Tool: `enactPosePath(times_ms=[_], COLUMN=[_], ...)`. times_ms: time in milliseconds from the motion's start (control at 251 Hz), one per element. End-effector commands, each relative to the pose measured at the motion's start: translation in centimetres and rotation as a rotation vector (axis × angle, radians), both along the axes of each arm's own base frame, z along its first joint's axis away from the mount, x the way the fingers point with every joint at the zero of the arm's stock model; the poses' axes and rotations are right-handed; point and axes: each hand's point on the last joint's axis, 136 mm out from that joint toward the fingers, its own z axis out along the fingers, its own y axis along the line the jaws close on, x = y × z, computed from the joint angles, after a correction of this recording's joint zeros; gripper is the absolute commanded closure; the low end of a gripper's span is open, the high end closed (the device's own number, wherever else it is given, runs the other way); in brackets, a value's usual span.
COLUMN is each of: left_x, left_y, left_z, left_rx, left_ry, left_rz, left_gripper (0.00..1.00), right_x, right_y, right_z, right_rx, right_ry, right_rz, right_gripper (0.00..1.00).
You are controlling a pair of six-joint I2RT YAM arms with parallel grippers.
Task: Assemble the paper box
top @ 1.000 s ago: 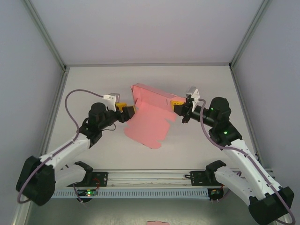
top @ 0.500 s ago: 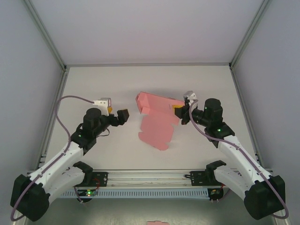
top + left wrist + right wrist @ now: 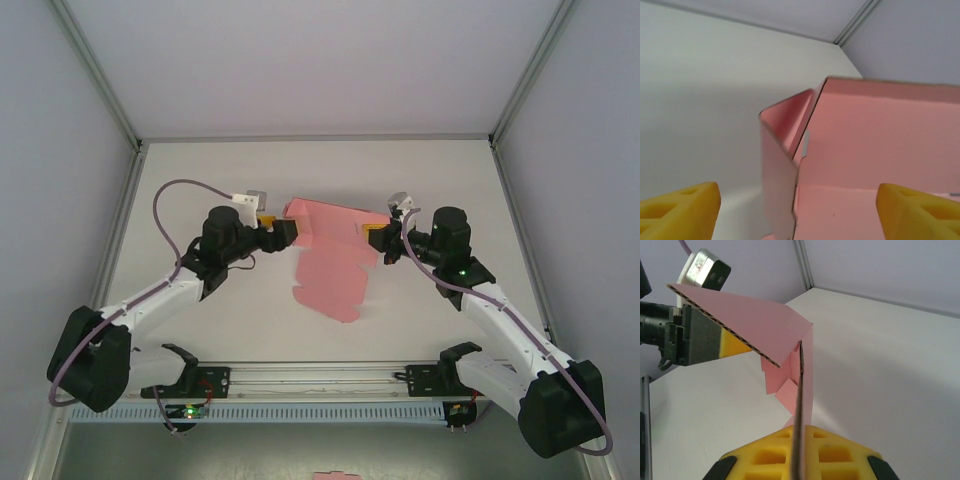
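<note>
Workspace seen from above, with both arms reaching inward over the white table (image 3: 200, 180). The paper box (image 3: 325, 280) lies near the middle of the table as a partly folded pink sheet: one broad panel rests flat and runs toward the near edge, while a long wall stands raised along its far side, between the two grippers.

The right gripper (image 3: 376, 238) meets the right end of that raised wall. In the right wrist view its yellow pads (image 3: 765, 455) are pressed together on a thin edge of card, so it holds the paper box (image 3: 750, 322), whose upper flap slants away to the left.

The left gripper (image 3: 283, 232) sits at the left end of the raised wall. In the left wrist view its yellow fingers (image 3: 680, 205) stand wide apart at the lower corners of the frame. The folded corner of the paper box (image 3: 880, 145) lies between them, with a short side flap turned inward. Neither finger is seen touching the card.
</note>
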Motion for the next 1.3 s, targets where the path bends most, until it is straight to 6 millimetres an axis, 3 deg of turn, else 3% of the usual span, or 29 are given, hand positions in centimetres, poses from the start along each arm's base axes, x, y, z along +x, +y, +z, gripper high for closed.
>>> enactPosePath(times_ms=[0, 60, 243, 307, 359, 403, 467, 551, 607, 714, 854, 962, 1022, 1105, 1297], left_x=[1.0, 1.2, 0.7, 0.6, 0.7, 1.0, 1.4, 1.8, 2.0, 1.8, 1.0, 0.9, 0.9, 0.5, 0.1], left_y=[-1.2, -1.4, -1.7, -1.9, -1.7, -1.4, -0.9, -0.3, -0.2, -0.7, -2.3, -2.6, -2.6, -3.0, -3.3], left_z=[0.3, -0.2, -1.1, -1.4, -1.7, -2.1, -2.7, -3.3, -3.6, -4.4, -4.9, -5.1, -5.2, -5.2, -5.3], left_rx=[0.001, 0.017, 0.043, 0.058, 0.083, 0.123, 0.188, 0.262, 0.309, 0.404, 0.427, 0.440, 0.447, 0.453, 0.478], left_ry=[-0.002, 0.007, 0.007, 0.006, 0.012, 0.016, 0.013, -0.006, -0.022, -0.060, -0.086, -0.105, -0.104, -0.114, -0.123], left_rz=[-0.027, -0.034, -0.058, -0.063, -0.049, -0.023, 0.011, 0.036, 0.043, 0.005, -0.087, -0.090, -0.088, -0.103, -0.125], left_gripper=[0.40, 0.50, 0.52, 0.74, 1.00, 1.00, 1.00, 1.00, 1.00, 1.00, 1.00, 1.00, 1.00, 1.00, 1.00], right_x=[-0.4, -0.3, 0.2, 0.2, 0.3, 0.6, 0.8, 1.7, 2.2, 2.1, 2.8, 3.0, 2.8, 2.5, 4.3], right_y=[0.3, 0.1, -0.2, -0.3, -0.3, -0.6, -1.0, -2.7, -4.2, -5.7, -5.1, -2.0, -0.4, 1.2, 1.8], right_z=[1.1, 1.2, 1.1, 1.2, 1.0, 0.6, -0.3, -1.9, -1.9, 0.2, 2.0, 1.7, 0.9, -1.4, -4.5], right_rx=[0.036, 0.036, 0.041, 0.048, 0.048, 0.040, -0.014, -0.124, -0.194, -0.316, -0.464, -0.489, -0.496, -0.608, -0.732], right_ry=[-0.034, -0.031, -0.018, -0.013, -0.007, 0.005, 0.020, 0.045, 0.024, -0.146, -0.270, -0.254, -0.198, -0.177, -0.098], right_rz=[0.030, 0.022, -0.003, -0.002, -0.006, -0.028, -0.052, -0.161, -0.241, -0.283, -0.189, 0.044, 0.164, 0.275, 0.317], right_gripper=[1.00, 1.00, 1.00, 1.00, 1.00, 1.00, 0.67, 0.36, 0.14, 0.06, 0.06, 0.12, 0.20, 0.21, 0.24])
